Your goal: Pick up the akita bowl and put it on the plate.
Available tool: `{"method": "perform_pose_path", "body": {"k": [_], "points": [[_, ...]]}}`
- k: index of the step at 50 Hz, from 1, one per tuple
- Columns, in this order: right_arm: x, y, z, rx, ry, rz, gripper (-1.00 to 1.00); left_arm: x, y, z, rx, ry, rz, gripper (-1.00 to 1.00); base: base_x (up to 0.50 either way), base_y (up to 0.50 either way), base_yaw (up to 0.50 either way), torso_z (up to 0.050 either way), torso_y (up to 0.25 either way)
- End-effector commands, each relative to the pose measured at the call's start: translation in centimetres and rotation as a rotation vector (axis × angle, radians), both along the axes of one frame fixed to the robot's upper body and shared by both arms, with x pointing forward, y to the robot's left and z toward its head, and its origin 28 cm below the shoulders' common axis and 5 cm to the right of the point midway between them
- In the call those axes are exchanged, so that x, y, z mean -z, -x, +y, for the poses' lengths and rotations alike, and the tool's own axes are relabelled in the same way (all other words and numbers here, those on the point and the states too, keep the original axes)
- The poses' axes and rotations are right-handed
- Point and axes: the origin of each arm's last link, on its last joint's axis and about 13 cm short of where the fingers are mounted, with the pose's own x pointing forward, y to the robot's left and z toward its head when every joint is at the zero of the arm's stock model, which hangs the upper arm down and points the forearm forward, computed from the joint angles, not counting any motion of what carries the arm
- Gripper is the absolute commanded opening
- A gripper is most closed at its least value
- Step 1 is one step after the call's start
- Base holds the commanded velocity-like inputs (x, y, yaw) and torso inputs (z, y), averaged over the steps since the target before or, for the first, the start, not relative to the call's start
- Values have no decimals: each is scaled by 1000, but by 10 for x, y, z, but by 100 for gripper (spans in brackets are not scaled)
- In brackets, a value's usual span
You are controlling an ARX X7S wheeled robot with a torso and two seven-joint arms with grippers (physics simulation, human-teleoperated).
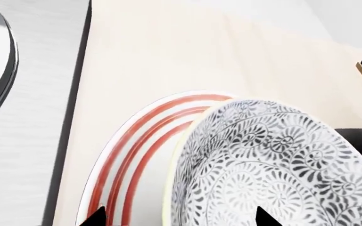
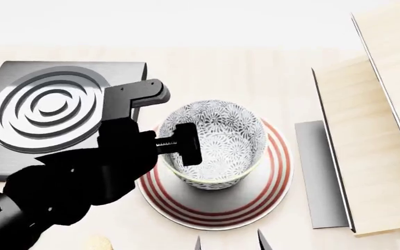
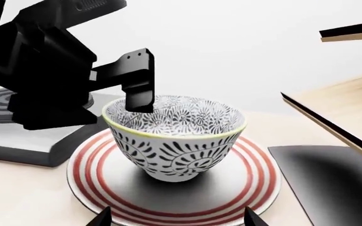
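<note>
Left wrist view: the deep round ceramic akita bowl (image 1: 275, 165), white with a dense grey-blue floral pattern, fills the near field and overlaps the flat white plate (image 1: 143, 146) with its concentric red rings. Two dark fingertips of the left gripper (image 1: 177, 217) show at the picture's edge, one over the plate and one inside the bowl. They stand apart, straddling the bowl's wall; whether they press it I cannot tell.

Head view: the bowl (image 2: 217, 143) stands upright on the plate (image 2: 273, 182), set towards its far side. The left gripper (image 2: 186, 148) sits at the far-left rim, beside the dark grey square burner (image 2: 47, 112). The outer finger shows beyond the rim.

Right wrist view: the bowl (image 3: 175, 141) rests on the plate (image 3: 168, 197). One finger (image 3: 140, 87) of the left gripper hangs just inside the rim. The right gripper (image 3: 176, 217) is spread wide, holding nothing.

The bowl looks stiff, glazed and probably slippery and breakable; the thin rim wall seems the natural hold.
</note>
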Motion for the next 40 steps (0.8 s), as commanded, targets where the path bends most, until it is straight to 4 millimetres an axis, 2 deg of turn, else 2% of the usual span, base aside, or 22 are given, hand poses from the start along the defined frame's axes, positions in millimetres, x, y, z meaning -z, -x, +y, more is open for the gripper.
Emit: {"method": "perform_pose_path", "body": {"k": [1,13,20,23,30,40], "points": [[-3,1,2,-5,2,-5,100,-8,-1,-1,2,-96,-37,100,0,0,0,0,0],[-4,2,5,-11,4,-14,100,-28,-4,-7,37,-191,-151,100,0,0,0,0,0],[-5,3,5,-10,2,-15,100,-43,0,-17,37,-290,-200,100,0,0,0,0,0],[-5,2,5,-10,1,-15,100,-47,7,-18,44,-331,-201,100,0,0,0,0,0],[-5,2,5,-11,-2,-16,100,-75,38,-7,59,-356,-293,100,0,0,0,0,0],[-7,2,5,-8,1,-21,100,-112,68,25,10,-368,-416,100,0,0,0,0,0]]}}
